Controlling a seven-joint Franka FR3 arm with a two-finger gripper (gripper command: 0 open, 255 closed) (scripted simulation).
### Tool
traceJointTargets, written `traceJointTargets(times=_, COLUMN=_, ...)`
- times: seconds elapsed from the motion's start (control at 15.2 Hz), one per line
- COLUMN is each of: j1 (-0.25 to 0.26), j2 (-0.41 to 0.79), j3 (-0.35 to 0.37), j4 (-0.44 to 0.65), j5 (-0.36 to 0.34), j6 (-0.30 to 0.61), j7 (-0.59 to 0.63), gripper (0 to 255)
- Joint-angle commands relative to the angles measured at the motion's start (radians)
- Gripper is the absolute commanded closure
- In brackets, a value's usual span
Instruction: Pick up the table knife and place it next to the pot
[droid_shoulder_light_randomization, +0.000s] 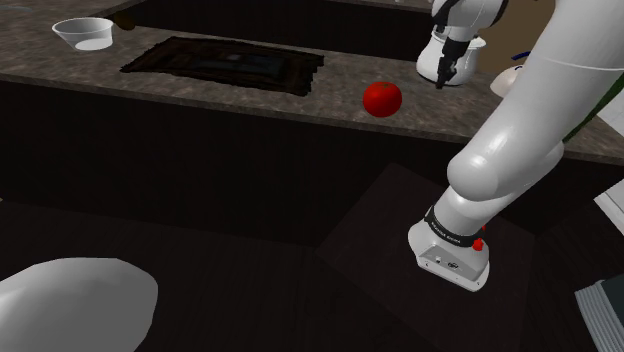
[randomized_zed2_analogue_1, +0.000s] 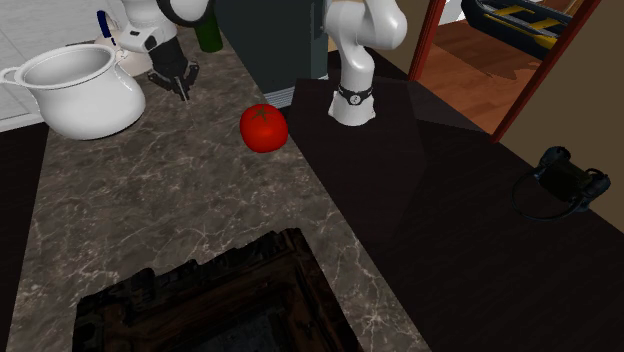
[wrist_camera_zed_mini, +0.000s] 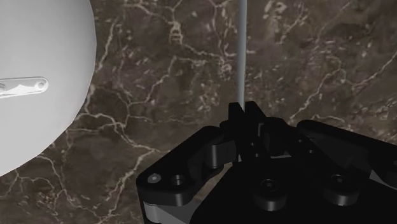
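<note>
My black gripper (wrist_camera_zed_mini: 245, 111) is shut on the table knife (wrist_camera_zed_mini: 242, 51), a thin grey strip that sticks straight out from between the fingertips over the dark marble counter. The white pot (wrist_camera_zed_mini: 38, 83) bulges close beside the knife, a small gap of counter between them. In the shoulder view the gripper (droid_shoulder_light_randomization: 441, 76) hangs just in front of the pot (droid_shoulder_light_randomization: 470, 52) at the counter's far right. In the second exterior view the gripper (randomized_zed2_analogue_1: 176, 80) points down right beside the pot (randomized_zed2_analogue_1: 82, 92), a little above the marble.
A red tomato (droid_shoulder_light_randomization: 382, 98) (randomized_zed2_analogue_1: 264, 127) lies on the counter near the gripper. A dark recessed tray (droid_shoulder_light_randomization: 225, 65) (randomized_zed2_analogue_1: 210, 300) takes up the counter's middle. A white bowl (droid_shoulder_light_randomization: 83, 33) sits at the shoulder view's far left. A green bottle (randomized_zed2_analogue_1: 208, 35) stands behind the gripper.
</note>
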Motion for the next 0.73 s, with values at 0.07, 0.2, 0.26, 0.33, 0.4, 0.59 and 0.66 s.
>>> traceJointTargets(times=0.07, j1=-0.005, j2=0.024, j3=0.003, j4=-0.022, j5=0.019, j6=0.041, j7=-0.013, gripper=255)
traceJointTargets(times=0.2, j1=-0.005, j2=0.023, j3=0.003, j4=-0.022, j5=0.019, j6=0.041, j7=-0.013, gripper=255)
traceJointTargets(times=0.26, j1=-0.005, j2=0.024, j3=0.003, j4=-0.022, j5=0.019, j6=0.041, j7=-0.013, gripper=255)
traceJointTargets(times=0.33, j1=-0.005, j2=0.024, j3=0.003, j4=-0.022, j5=0.019, j6=0.041, j7=-0.013, gripper=255)
traceJointTargets(times=0.4, j1=-0.005, j2=0.024, j3=0.003, j4=-0.022, j5=0.019, j6=0.041, j7=-0.013, gripper=255)
traceJointTargets(times=0.59, j1=-0.005, j2=0.024, j3=0.003, j4=-0.022, j5=0.019, j6=0.041, j7=-0.013, gripper=255)
traceJointTargets(times=0.66, j1=-0.005, j2=0.024, j3=0.003, j4=-0.022, j5=0.019, j6=0.041, j7=-0.013, gripper=0)
